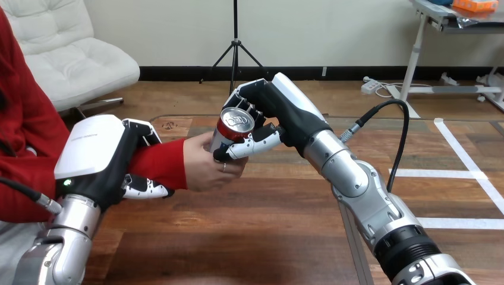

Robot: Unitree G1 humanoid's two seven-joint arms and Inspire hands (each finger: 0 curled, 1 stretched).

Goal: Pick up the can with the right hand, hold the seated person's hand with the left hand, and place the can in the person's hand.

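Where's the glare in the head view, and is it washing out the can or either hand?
Head view: lighting is even. One bright highlight sits on the lid of the can, but the rim reads fine. The white shells on the left hand and right hand are bright, not washed out. The table has a soft sheen below the person's hand.

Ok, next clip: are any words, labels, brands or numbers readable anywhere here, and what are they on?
Nothing is clear enough to quote.
On the white shell of the left hand: a faint grey line of print, too small to read.
On the can: no legible text on its red side or silver top; the right hand and the person's hand cover much of it.
On the table: no print.
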